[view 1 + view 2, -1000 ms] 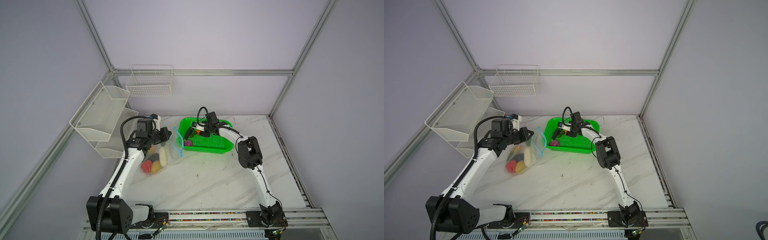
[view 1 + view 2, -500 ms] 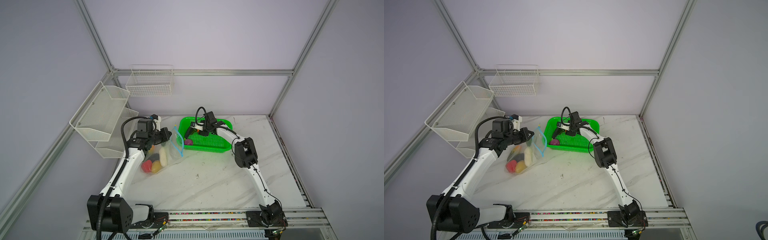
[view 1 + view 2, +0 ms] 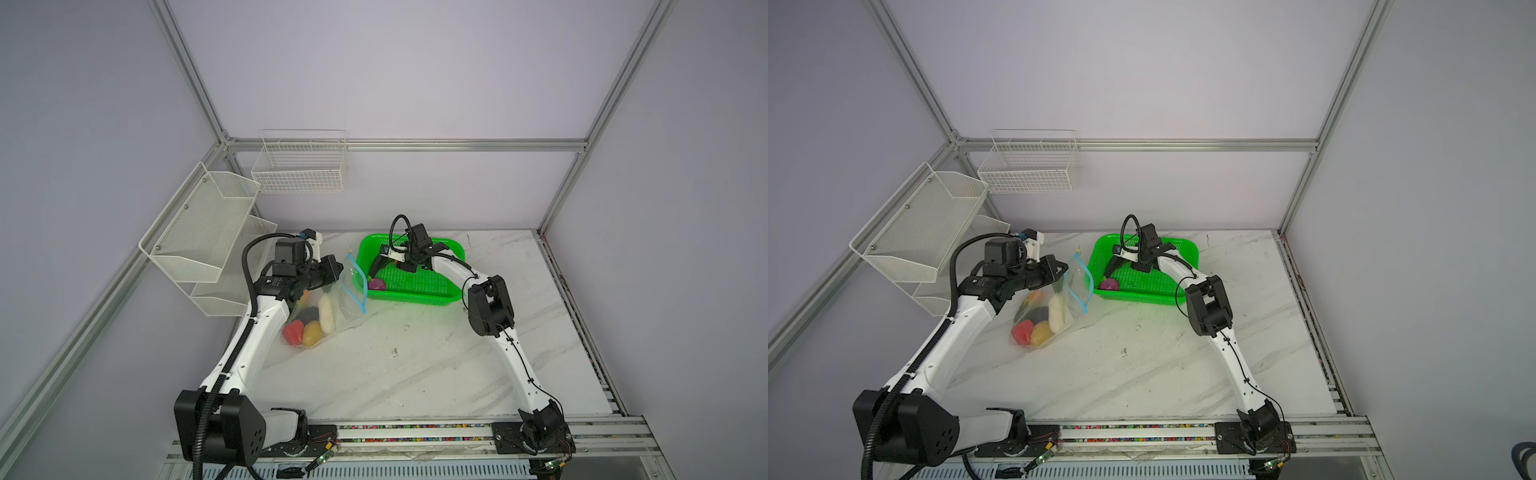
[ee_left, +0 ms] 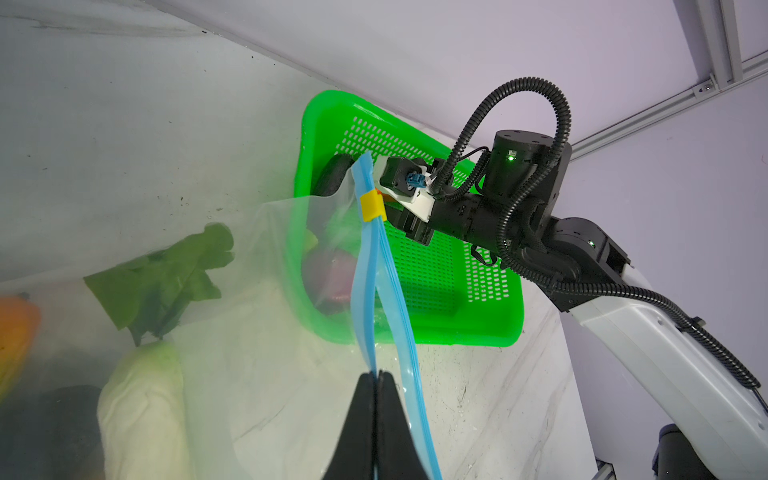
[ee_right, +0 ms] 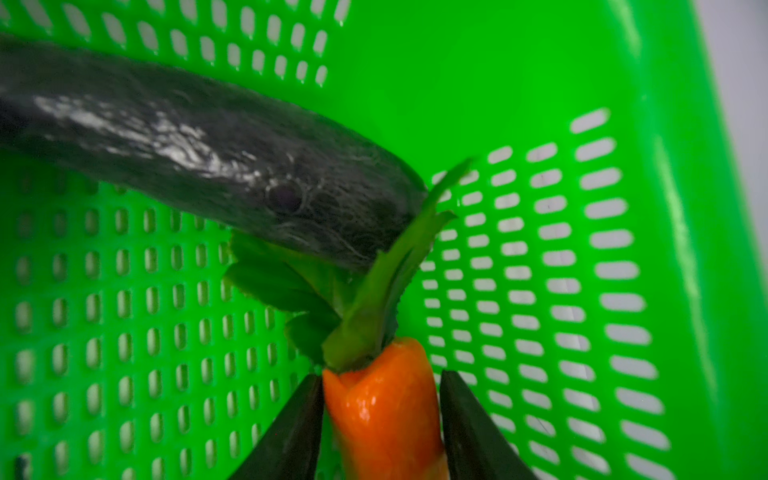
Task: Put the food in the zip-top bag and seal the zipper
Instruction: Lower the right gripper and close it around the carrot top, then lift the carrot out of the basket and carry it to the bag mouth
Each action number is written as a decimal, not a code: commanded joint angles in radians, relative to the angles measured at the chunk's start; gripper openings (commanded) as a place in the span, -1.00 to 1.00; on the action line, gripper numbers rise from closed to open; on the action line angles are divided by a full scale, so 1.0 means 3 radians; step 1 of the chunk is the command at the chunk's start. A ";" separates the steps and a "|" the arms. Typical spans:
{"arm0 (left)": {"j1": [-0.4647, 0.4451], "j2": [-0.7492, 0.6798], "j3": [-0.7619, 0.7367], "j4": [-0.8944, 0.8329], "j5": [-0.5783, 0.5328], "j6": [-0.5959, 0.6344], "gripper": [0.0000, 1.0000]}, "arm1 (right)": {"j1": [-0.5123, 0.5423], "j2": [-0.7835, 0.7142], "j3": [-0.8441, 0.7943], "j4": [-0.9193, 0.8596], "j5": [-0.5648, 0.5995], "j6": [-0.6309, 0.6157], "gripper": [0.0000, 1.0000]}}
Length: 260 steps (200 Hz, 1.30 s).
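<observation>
Right jaws closing around carrot (image 5: 382,411); left jaws still pinch zipper (image 4: 365,291).

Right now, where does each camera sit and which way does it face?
Top views: high at the front, looking down on the white marble table; both arms whole.
Left wrist: behind the left gripper, shut on the light blue zipper strip, facing the green perforated plastic basket and right arm.
Right wrist: looking into the basket, right gripper closing around the orange toy carrot.
All share the basket.
</observation>
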 commanded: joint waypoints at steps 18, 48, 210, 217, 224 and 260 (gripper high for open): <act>0.0005 -0.0113 -0.0027 0.0015 0.0009 0.0044 -1.00 | 0.0055 -0.0153 -0.0039 0.0086 0.0006 0.0164 -0.15; 0.0009 -0.0178 -0.0030 -0.0002 -0.0008 0.0047 -1.00 | 0.0067 -0.0404 -0.0356 0.0252 0.0003 0.0314 -0.17; 0.0009 -0.0288 -0.0098 0.0136 0.0047 -0.0087 -1.00 | 0.0082 -0.1850 -0.2042 0.1974 -0.0229 0.2258 -0.25; 0.0011 -0.0291 -0.0099 0.0140 0.0046 -0.0100 -1.00 | 0.0100 -0.1895 -0.2105 0.2128 -0.0174 0.2492 -0.26; 0.0007 -0.0286 -0.0106 0.0154 0.0041 -0.0119 -1.00 | 0.0124 -0.1949 -0.2196 0.2305 -0.0151 0.2746 -0.30; 0.0009 -0.0293 -0.0161 0.0244 0.0040 -0.0191 -1.00 | 0.0395 -0.2242 -0.2737 0.3187 0.0006 0.3579 -0.30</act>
